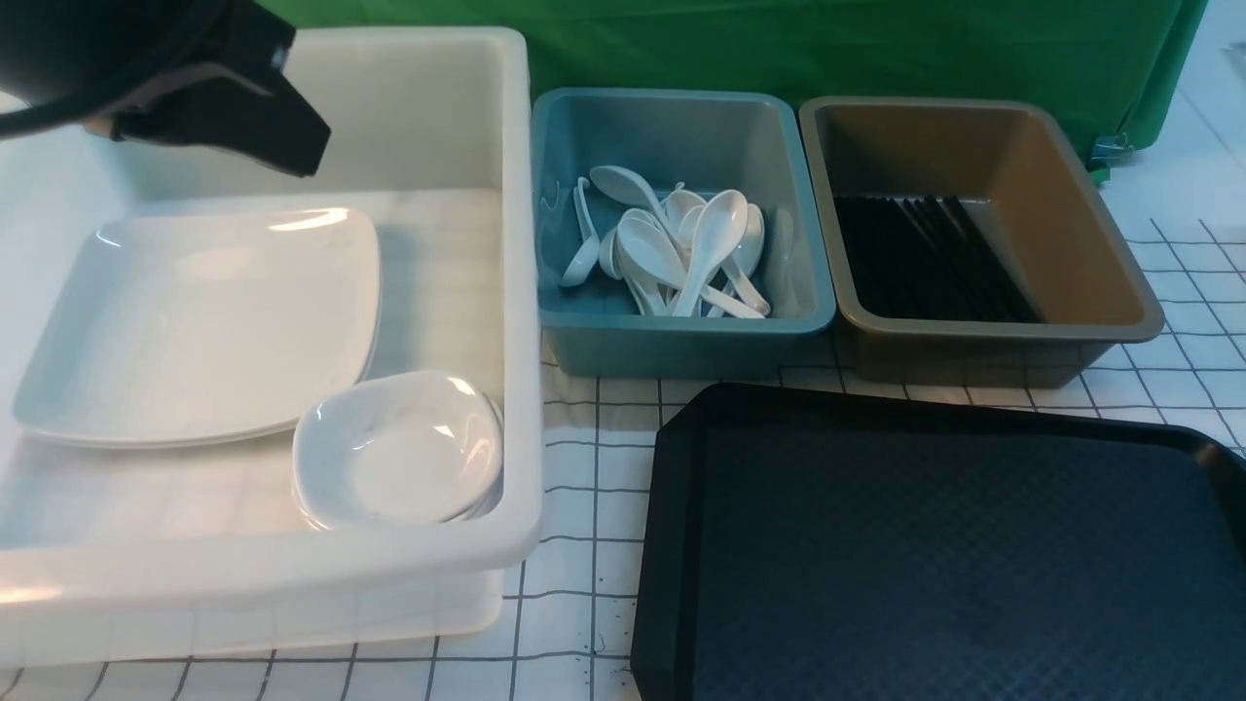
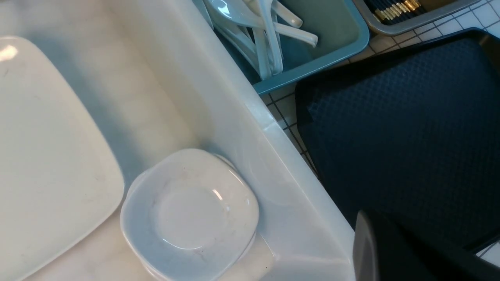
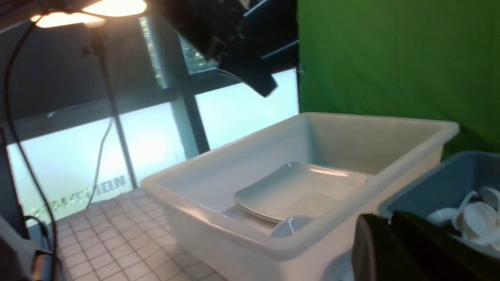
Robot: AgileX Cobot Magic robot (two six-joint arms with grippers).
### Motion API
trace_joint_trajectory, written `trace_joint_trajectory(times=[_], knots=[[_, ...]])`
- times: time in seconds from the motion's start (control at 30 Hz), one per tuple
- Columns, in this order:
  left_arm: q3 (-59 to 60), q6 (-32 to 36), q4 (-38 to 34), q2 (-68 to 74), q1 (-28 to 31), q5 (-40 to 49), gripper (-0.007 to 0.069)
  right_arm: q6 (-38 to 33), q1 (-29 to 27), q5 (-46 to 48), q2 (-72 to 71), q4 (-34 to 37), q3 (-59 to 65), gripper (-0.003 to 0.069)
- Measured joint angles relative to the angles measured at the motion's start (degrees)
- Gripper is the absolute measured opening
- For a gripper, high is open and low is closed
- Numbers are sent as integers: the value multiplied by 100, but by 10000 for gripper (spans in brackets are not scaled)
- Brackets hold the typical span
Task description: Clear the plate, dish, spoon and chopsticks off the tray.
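Note:
The black tray lies at the front right with nothing on it. A large white plate and a small white dish sit inside the white tub. Several white spoons are heaped in the blue bin. Black chopsticks lie in the brown tub. My left gripper hangs above the white tub's far left, shut and empty. My right gripper hovers out of the front view, its jaws parted by a narrow slit with nothing between them.
The three containers stand in a row on a white grid-patterned cloth. A green backdrop closes the far side. In the left wrist view, the dish sits close against the tub wall.

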Motion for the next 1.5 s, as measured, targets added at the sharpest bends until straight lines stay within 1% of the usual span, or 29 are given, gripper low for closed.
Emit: trace_joint_trajectory(times=[0.03,0.07,0.1,0.13,0.2,0.23,0.27,0.3,0.33,0.37,0.5,0.53,0.6,0.7,1.0,1.2,1.5], knots=[[0,0,0,0,0,0,0,0,-255,-24,-122,54,187,70],[0,0,0,0,0,0,0,0,-310,-24,-176,64,225,70],[0,-6,0,0,0,0,0,0,-827,-29,-403,105,561,71],[0,-6,0,0,0,0,0,0,-889,-29,-433,105,598,71],[0,-6,0,0,0,0,0,0,-1774,-23,-817,111,1095,71],[0,-6,0,0,0,0,0,0,-1839,-23,-841,111,1128,71],[0,-6,6,0,0,0,0,0,-2093,-23,-930,111,1257,72],[0,-6,49,0,0,0,0,0,-2588,-14,-1074,111,1500,73],[0,-6,54,0,0,0,0,0,-2648,-14,-1088,111,1500,73],[0,-6,147,0,0,0,0,0,-3142,-10,-1194,92,1775,76],[0,-6,272,0,0,0,0,0,-3885,65,-1241,2,2116,89],[0,-6,272,0,0,0,0,0,-3912,64,-1241,0,2116,90],[0,-6,278,0,0,6,0,0,-4174,277,-1241,-114,2122,97],[0,-6,284,0,0,6,0,0,-4335,455,-1241,-256,2122,103],[0,-6,248,0,0,15,0,0,-4905,510,-1241,-321,2122,125],[0,-6,13,0,-41,15,0,0,-4920,515,-1241,-321,2122,136],[0,-12,323,-448,-660,21,0,0,-4920,538,-1241,-321,2122,157]])
